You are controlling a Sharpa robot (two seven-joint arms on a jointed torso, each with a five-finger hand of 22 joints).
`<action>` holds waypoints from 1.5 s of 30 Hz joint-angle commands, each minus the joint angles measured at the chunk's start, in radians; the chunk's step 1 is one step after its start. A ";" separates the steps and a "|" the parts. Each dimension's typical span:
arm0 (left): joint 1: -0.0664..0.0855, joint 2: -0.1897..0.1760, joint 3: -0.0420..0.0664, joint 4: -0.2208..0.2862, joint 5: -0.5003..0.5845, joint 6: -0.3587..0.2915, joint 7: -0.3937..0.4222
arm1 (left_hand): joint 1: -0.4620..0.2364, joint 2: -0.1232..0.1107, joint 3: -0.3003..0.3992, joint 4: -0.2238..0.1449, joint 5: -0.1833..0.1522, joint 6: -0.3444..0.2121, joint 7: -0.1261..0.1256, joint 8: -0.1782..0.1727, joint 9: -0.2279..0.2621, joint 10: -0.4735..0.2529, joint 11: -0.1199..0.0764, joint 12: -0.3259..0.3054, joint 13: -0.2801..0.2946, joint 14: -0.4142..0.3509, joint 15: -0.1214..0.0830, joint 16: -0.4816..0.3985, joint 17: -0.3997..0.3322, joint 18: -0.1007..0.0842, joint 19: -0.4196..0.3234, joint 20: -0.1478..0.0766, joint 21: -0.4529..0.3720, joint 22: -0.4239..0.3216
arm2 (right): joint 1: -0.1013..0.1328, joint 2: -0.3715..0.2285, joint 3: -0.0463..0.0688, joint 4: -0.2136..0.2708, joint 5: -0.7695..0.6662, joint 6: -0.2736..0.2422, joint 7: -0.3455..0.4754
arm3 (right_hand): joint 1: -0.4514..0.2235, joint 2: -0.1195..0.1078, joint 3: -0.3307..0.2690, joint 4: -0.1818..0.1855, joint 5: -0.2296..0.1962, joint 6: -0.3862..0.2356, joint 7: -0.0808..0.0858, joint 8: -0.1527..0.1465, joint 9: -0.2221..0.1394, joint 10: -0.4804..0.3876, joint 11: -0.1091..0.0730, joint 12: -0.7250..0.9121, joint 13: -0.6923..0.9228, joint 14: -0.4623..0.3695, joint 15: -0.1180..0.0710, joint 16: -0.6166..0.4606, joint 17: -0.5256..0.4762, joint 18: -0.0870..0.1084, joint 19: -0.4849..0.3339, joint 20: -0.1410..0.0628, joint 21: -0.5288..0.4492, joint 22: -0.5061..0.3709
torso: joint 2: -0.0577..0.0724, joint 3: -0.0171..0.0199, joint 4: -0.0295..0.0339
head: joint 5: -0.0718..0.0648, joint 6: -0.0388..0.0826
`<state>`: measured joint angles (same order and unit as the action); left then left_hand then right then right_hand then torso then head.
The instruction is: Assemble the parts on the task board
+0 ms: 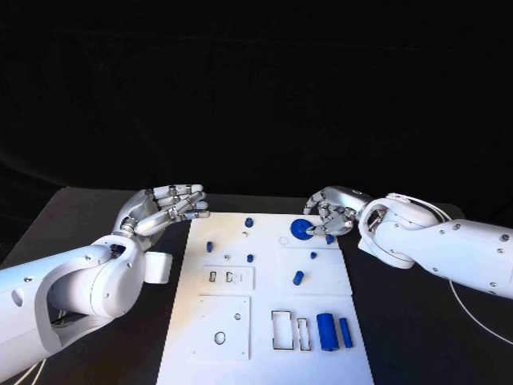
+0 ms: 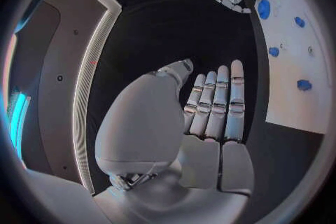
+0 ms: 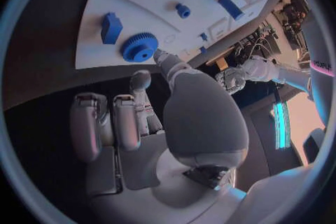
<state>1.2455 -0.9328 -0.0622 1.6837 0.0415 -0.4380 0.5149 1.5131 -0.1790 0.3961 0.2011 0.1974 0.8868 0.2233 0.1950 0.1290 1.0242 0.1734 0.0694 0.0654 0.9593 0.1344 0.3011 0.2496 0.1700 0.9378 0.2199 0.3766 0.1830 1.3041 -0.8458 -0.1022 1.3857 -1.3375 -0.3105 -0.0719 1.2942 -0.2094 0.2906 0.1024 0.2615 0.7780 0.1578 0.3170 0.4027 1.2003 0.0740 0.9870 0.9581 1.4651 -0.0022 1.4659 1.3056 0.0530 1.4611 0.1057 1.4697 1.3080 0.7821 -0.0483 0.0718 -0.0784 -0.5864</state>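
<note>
In the head view we find the right hand (image 1: 329, 215) at the far right edge of the task board (image 1: 268, 321), its fingertips at the blue gear (image 1: 300, 228), which sits on the board; whether they pinch it we cannot tell, and we judge a loose hold could let it slip or skew. In the left wrist view the left hand (image 2: 210, 117) is flat, fingers straight, holding nothing, beside the board over the counter (image 2: 168, 39). In the right wrist view the right hand's fingers are curled and one fingertip reaches the gear's rim.
</note>
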 commanded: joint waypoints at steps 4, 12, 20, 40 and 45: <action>0.001 0.003 0.001 0.000 0.004 0.022 0.002 | -0.013 -0.001 0.001 -0.007 -0.005 -0.001 0.005 -0.004 -0.001 -0.002 0.006 -0.005 -0.001 -0.006 -0.001 0.000 0.001 0.004 -0.004 0.000 0.005 0.001 | -0.006 0.026 -0.001 -0.031 0.017 0.068 -0.024 | 0.016 0.001 -0.006 0.023 0.006 -0.014 0.005 0.011 0.004 0.035 0.002 0.106 0.102 0.063 0.003 0.015 0.028 -0.019 0.020 0.002 0.010 0.138 | 0.000 -0.0021 0.0032 | 0.001 -0.006; 0.001 0.004 0.001 -0.002 0.004 0.023 0.000 | -0.013 -0.001 0.001 -0.007 -0.005 -0.001 0.005 -0.004 -0.001 -0.002 0.006 -0.005 -0.001 -0.006 -0.001 0.000 0.001 0.004 -0.004 0.000 0.005 0.001 | -0.009 0.047 -0.001 -0.062 0.019 0.066 -0.030 | 0.024 0.006 -0.005 0.035 0.008 -0.015 0.006 0.019 0.007 0.050 0.003 0.154 0.148 0.066 0.005 0.025 0.048 -0.022 0.027 0.004 0.017 0.149 | 0.000 -0.0026 0.0032 | 0.000 -0.008; 0.001 0.004 0.001 -0.005 0.003 0.023 0.000 | -0.015 -0.001 0.001 -0.007 -0.005 -0.002 0.006 -0.004 -0.001 -0.003 0.006 -0.005 -0.001 -0.006 -0.001 0.000 0.002 0.004 -0.006 0.000 0.007 0.002 | -0.010 0.051 -0.001 -0.074 0.021 0.078 -0.031 | 0.028 0.010 0.001 0.042 0.012 -0.003 0.004 0.028 0.009 0.069 0.001 0.189 0.182 0.067 0.004 0.030 0.057 -0.024 0.033 0.004 0.023 0.158 | -0.001 -0.0023 0.0014 | 0.002 -0.014; 0.001 0.006 0.001 -0.011 0.003 0.025 -0.002 | -0.014 0.001 0.003 -0.010 -0.005 -0.003 0.006 -0.005 -0.002 -0.005 0.006 -0.005 -0.001 -0.007 0.000 0.000 0.003 0.005 -0.007 0.000 0.009 0.003 | -0.015 0.068 -0.003 -0.085 0.014 0.097 -0.036 | 0.017 0.003 0.004 0.067 0.007 0.016 0.001 0.032 0.006 0.110 0.000 0.261 0.253 0.073 0.003 0.044 0.089 -0.027 0.042 0.003 0.033 0.173 | 0.000 -0.0024 0.0032 | 0.000 -0.020; 0.001 0.007 0.001 -0.013 0.003 0.026 -0.003 | -0.014 0.001 0.003 -0.010 -0.005 -0.003 0.006 -0.005 -0.002 -0.005 0.006 -0.005 -0.001 -0.007 0.000 0.000 0.003 0.005 -0.007 0.000 0.009 0.003 | -0.015 0.070 -0.003 -0.085 -0.006 0.091 -0.043 | 0.009 -0.001 -0.001 0.076 0.004 0.017 0.001 0.031 0.004 0.109 0.000 0.264 0.256 0.073 0.003 0.046 0.094 -0.028 0.044 0.003 0.035 0.176 | 0.000 -0.0021 0.0042 | -0.002 -0.020</action>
<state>1.2455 -0.9285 -0.0623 1.6700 0.0421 -0.4312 0.5080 1.5050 -0.1790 0.3988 0.1984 0.1974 0.8868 0.2233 0.1950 0.1282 1.0205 0.1771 0.0694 0.0655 0.9593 0.1344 0.3011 0.2519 0.1699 0.9379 0.2200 0.3805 0.1855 1.2946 -0.7781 -0.1014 1.3012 -1.3165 -0.2445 -0.0972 1.3055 -0.2056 0.2876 0.1733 0.2691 0.7890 0.1584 0.3480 0.4076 1.3043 0.0732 1.2484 1.2139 1.4649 -0.0020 1.5087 1.3082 0.0378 1.4609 0.1057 1.5005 1.3074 0.7822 -0.0502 0.0754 -0.0793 -0.6061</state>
